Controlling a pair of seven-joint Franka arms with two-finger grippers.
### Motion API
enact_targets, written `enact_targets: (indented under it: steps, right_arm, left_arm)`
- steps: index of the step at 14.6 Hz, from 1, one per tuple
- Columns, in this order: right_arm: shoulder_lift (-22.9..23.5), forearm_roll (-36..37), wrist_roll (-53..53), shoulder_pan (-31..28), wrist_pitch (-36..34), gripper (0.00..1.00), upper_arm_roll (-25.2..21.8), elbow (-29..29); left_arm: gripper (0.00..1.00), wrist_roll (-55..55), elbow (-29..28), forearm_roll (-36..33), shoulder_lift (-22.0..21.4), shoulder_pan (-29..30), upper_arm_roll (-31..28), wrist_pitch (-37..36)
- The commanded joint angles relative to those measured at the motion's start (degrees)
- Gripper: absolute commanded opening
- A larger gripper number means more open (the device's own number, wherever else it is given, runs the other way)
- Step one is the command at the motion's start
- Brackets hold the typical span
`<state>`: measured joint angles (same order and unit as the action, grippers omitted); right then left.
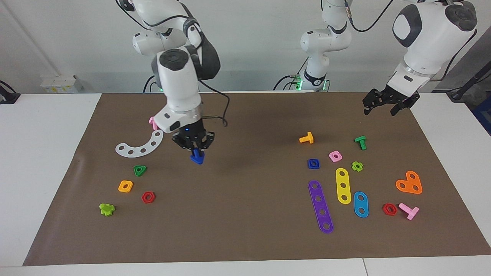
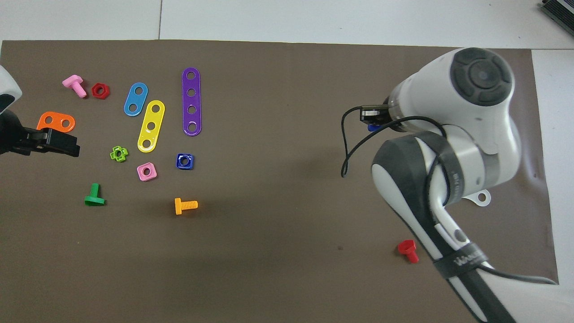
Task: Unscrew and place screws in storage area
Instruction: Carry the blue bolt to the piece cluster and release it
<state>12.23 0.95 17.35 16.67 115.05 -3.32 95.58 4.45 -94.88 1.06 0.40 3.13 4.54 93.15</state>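
A small dark-blue plastic screw [image 1: 197,157] is pinched between the closed fingertips of the right gripper [image 1: 195,148] and is held clear of the brown paper mat [image 1: 245,214], over bare mat beside the white curved perforated strip [image 1: 140,145], toward the right arm's end of the table. A wide stretch of open mat is left between it and the matching blue square nut [image 1: 313,163], which lies among the loose parts at the left arm's end, beside the pink square nut [image 1: 335,156] and the purple strip [image 1: 320,206]. The left gripper [image 1: 385,103] is held with jaws spread and empty, above the left arm's end of the mat. From overhead, only a sliver of the screw [image 2: 372,127] is seen, the white strip being largely hidden by the right arm; the grip is shown plainly in the facing view.
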Motion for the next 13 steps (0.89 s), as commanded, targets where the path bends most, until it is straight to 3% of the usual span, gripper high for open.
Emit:
enact_targets:
  steps: [1, 6, 13]
  right_arm:
    - [-1.3, -2.3, -6.8, -6.1, 2.8, 0.0, 1.1, 6.4]
    - [-0.5, -4.6, -13.0, -10.7, 14.6, 0.0, 1.1, 17.6]
    - [1.5, -4.6, -13.4, -11.6, 20.8, 0.0, 1.0, 22.6]
  left_arm:
    - [1.0, 0.6, 0.6, 0.3, -0.7, -0.9, -0.7, 1.6]
    - [1.0, 0.6, 6.7, 0.1, 1.3, -0.2, -0.9, -3.1]
    - [1.0, 0.9, 14.8, -0.4, 6.8, -0.3, -1.2, -7.9]
